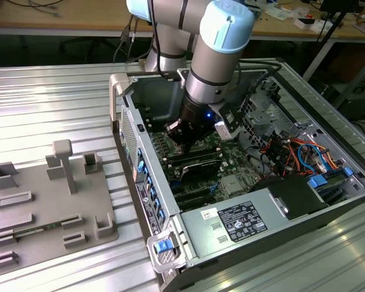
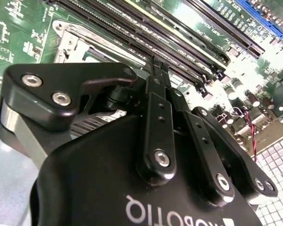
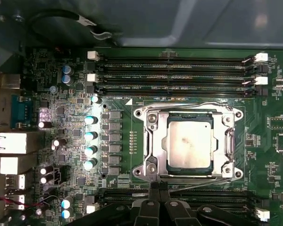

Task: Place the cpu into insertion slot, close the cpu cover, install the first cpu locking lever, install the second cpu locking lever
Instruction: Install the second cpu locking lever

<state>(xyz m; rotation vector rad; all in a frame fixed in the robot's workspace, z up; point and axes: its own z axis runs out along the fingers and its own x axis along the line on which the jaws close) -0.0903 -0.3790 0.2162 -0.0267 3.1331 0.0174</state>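
Metal shines around the cpu (image 3: 189,145), which is seen in the first wrist view seated flat in its socket on the green motherboard (image 3: 61,75). The cpu cover (image 3: 151,141) is folded down over it, its frame lying around the chip's grey top, and thin wire levers (image 3: 188,105) are seen running along two opposite sides of the frame; whether they are latched cannot be told. Rows of memory slots (image 3: 174,70) are ranged on either side of the socket.

The hand (image 3: 159,189) is held just beside the socket, above the nearer memory slots. In the second wrist view its black fingers (image 2: 156,70) are seen drawn together at the tips with nothing gripped between them.

In the exterior view the arm (image 1: 216,55) is lowered into the open computer case (image 1: 225,228), which is laid on its side on the ribbed metal desk (image 1: 48,103). A grey fixture tray (image 1: 48,207) is set near the desk edge at the exterior view's left.
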